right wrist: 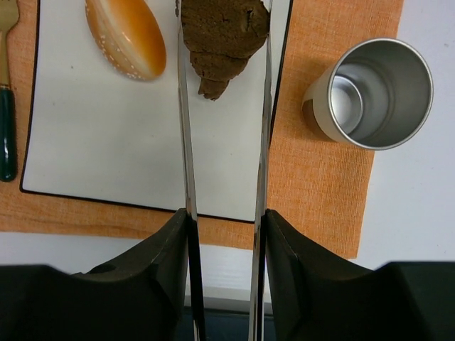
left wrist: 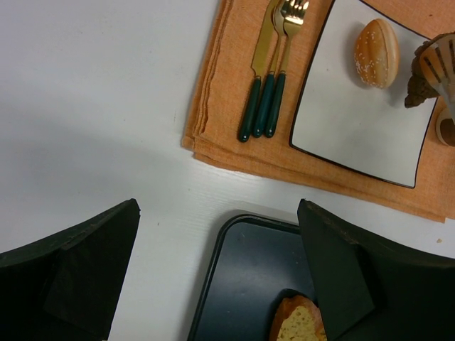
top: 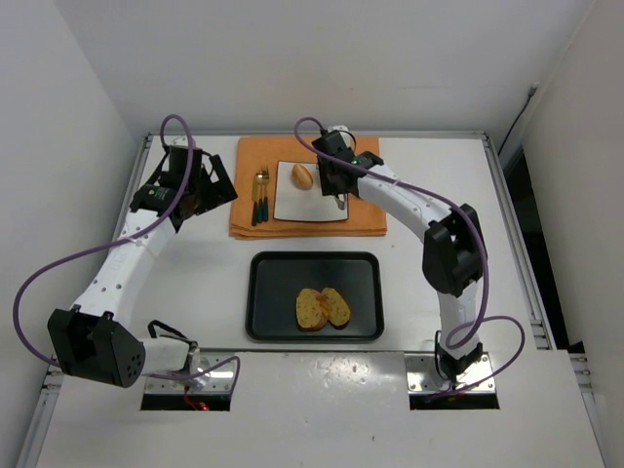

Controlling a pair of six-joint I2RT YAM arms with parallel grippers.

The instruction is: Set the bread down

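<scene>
My right gripper (right wrist: 224,220) is shut on metal tongs (right wrist: 183,142). The tongs pinch a dark brown piece of bread (right wrist: 224,32) over the far part of the white square plate (right wrist: 106,142). A golden seeded bun (right wrist: 126,35) lies on the plate just left of the tongs; it also shows in the top view (top: 302,176). Two toasted bread slices (top: 322,307) lie on the black tray (top: 263,292). My left gripper (left wrist: 217,284) is open and empty, above the table left of the orange placemat (top: 370,222).
A steel cup (right wrist: 370,92) stands on the placemat right of the plate. Gold cutlery with green handles (left wrist: 266,85) lies on the placemat left of the plate. The black tray (left wrist: 249,284) sits in front of the placemat. Walls enclose the table.
</scene>
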